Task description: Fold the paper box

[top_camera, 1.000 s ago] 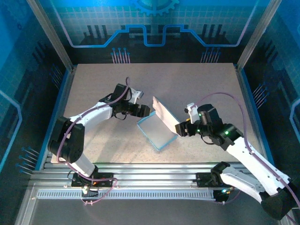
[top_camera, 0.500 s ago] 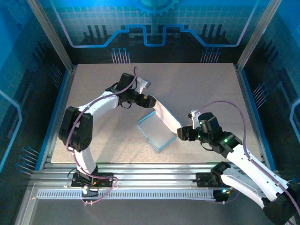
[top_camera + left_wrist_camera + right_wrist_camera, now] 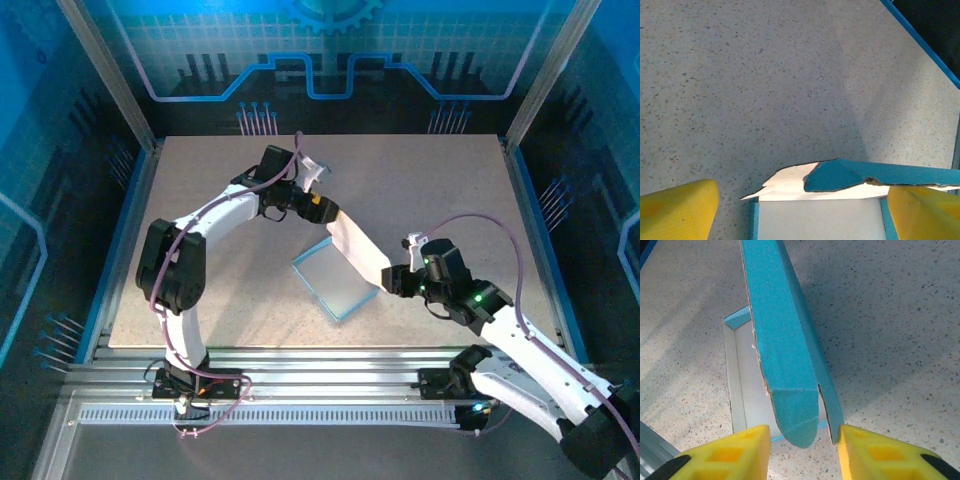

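- The left hand [image 3: 322,210] has swung to the far end of the raised lid [image 3: 350,245], fingers spread. The right hand [image 3: 392,280] has narrowed astride its near end; I cannot tell if it grips.
- The paper box [image 3: 335,285] sits mid table [image 3: 430,180]. The step is closing the lid, and next it likely needs lowering evenly.

In the left wrist view the bottom edge cuts off the paper box [image 3: 815,222] and both yellow fingers [image 3: 677,210] of the left hand [image 3: 802,200]. In the right wrist view the box's raised lid [image 3: 785,330] runs off the top. The right hand [image 3: 802,437] is cropped below, and whether it pinches the lid cannot be told. From above, the lid hides a strip of bench [image 3: 420,180]
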